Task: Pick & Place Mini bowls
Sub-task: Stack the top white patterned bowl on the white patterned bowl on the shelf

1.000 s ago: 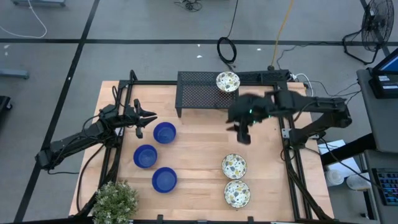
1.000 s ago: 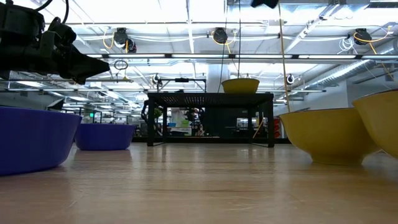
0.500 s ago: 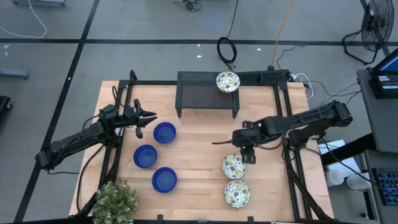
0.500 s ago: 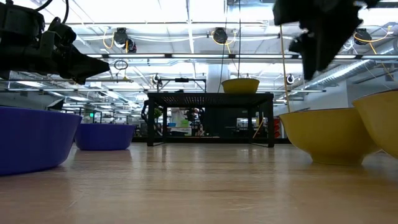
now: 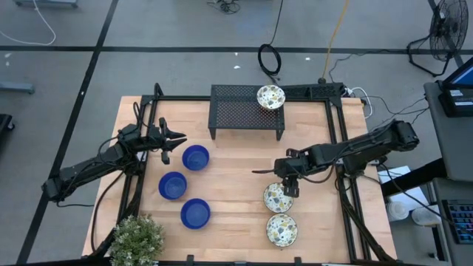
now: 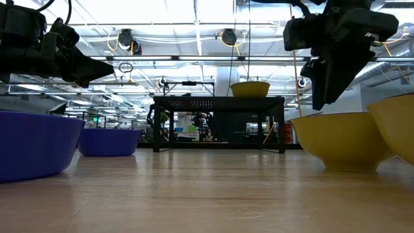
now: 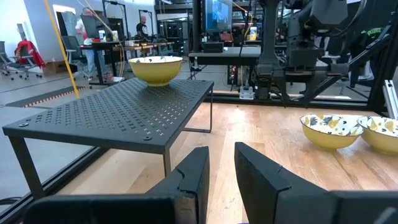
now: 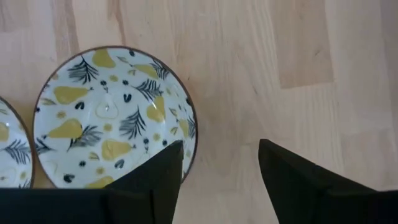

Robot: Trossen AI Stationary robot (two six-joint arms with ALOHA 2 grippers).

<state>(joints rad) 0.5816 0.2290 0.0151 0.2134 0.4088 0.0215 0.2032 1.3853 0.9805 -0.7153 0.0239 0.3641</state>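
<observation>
1. At the wooden bench's (image 5: 236, 174) near edge lies a white patterned bowl (image 5: 281, 229), with a second patterned bowl (image 5: 278, 197) just behind it.
2. The right claw (image 5: 287, 185) hangs over that second bowl's far rim, fingers spread and empty.
3. On the left, three glossy blue bowls (image 5: 195, 213) lie in a curving row.
4. Beside the farthest one, the left claw (image 5: 174, 140) hovers, narrowly parted, holding nothing.
5. Farthest back, a third patterned bowl (image 5: 270, 97) sits on the black perforated metal rack (image 5: 244, 111).
</observation>
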